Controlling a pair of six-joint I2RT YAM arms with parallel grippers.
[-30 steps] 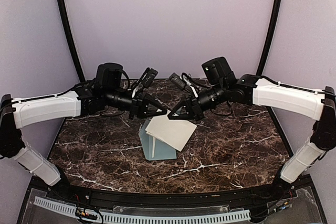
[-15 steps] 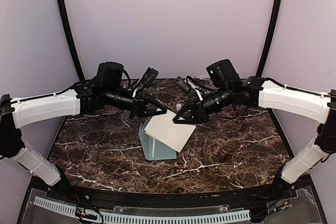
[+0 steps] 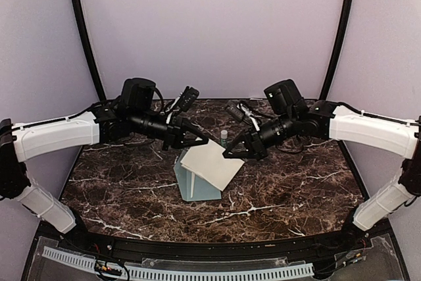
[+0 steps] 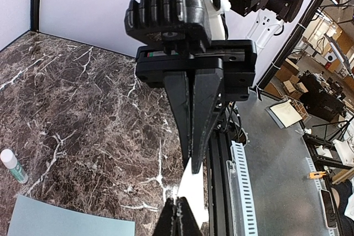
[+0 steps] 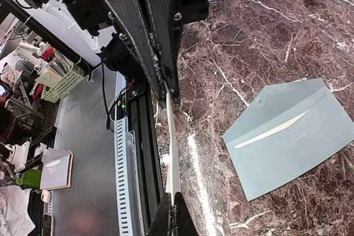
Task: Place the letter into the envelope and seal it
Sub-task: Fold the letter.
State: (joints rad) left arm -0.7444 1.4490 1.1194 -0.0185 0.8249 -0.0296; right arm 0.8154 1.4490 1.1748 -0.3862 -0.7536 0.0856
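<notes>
Top external: left gripper [image 3: 200, 140] and right gripper [image 3: 231, 152] both pinched closed on the letter [image 3: 212, 164], one on each far side, sheet slanting between them. Envelope [image 3: 204, 192] lies flat mid-bench, directly under the sheet and partly covered by it. Glue stick [image 3: 223, 137] stands upright just behind, toward the far edge.

Pale blue-grey envelope [image 3: 207, 192] with a lighter inner strip, plain white letter [image 3: 212, 164], dark brown table [image 3: 296, 182] veined white like marble, white-and-green glue stick [image 4: 12, 165], lilac walls [image 3: 210, 31]
</notes>
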